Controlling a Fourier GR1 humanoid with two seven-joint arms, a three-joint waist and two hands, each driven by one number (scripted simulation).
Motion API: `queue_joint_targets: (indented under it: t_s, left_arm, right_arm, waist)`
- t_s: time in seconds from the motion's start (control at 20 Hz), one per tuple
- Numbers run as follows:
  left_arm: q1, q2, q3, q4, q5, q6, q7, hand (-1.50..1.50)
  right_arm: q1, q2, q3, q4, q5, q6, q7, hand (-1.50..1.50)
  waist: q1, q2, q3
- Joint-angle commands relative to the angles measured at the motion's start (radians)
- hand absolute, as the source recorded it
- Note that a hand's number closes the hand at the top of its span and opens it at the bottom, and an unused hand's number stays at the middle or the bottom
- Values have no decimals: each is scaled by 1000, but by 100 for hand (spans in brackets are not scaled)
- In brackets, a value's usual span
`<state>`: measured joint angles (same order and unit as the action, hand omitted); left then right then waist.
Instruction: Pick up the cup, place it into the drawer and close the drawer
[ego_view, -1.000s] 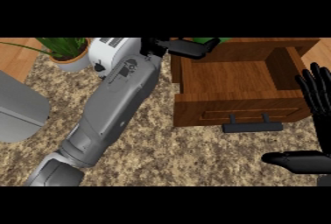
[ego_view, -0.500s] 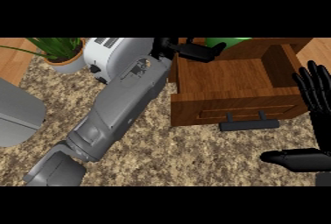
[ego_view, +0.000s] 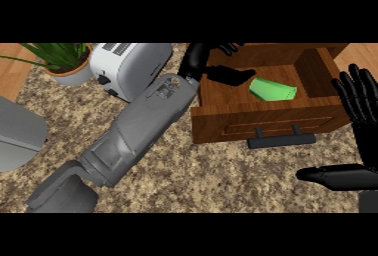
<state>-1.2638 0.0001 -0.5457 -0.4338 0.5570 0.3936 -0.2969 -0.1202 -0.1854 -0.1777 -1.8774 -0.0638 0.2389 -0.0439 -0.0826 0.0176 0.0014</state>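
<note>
Head view: we see the cup (ego_view: 272, 90) lying tipped in the open drawer (ego_view: 262, 121), left hand (ego_view: 215, 63) open above, right hand (ego_view: 359, 103) resting open; withdrawing carelessly could snag the cup.

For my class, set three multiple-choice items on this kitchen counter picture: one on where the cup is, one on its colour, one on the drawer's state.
1. Where is the cup?
A. On the rug
B. Inside the drawer
C. On the toaster

2. What colour is the cup?
A. Green
B. Red
C. White

3. What state is the drawer in?
A. Shut
B. Removed
C. Open

Answers: 1 B, it lies on its side on the drawer's floor, apart from the left hand. 2 A, its whole body is green. 3 C, the inside shows, with the handle front facing the right hand.
</note>
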Motion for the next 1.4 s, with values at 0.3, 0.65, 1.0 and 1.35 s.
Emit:
queue_joint_targets:
  t_s: [0.3,0.65,1.0,1.35]
  left_arm:
    - [2,0,-132,-10,35,120,-8,-150]
    - [24,0,-107,-78,112,131,-132,-150]
    - [30,0,-53,-149,113,131,-98,-150]
    - [92,113,29,-282,126,99,-17,-150]
  right_arm:
    - [-4,-27,-30,18,-47,42,-21,-150]
    - [-20,10,31,-28,-187,105,72,150]
    - [111,-117,13,-191,-109,211,66,150]
    - [111,-168,30,-207,20,221,97,150]
  waist:
    - [-5,2,0]
    - [6,0,-1]
    - [62,-21,-2]
    - [95,-26,-2]
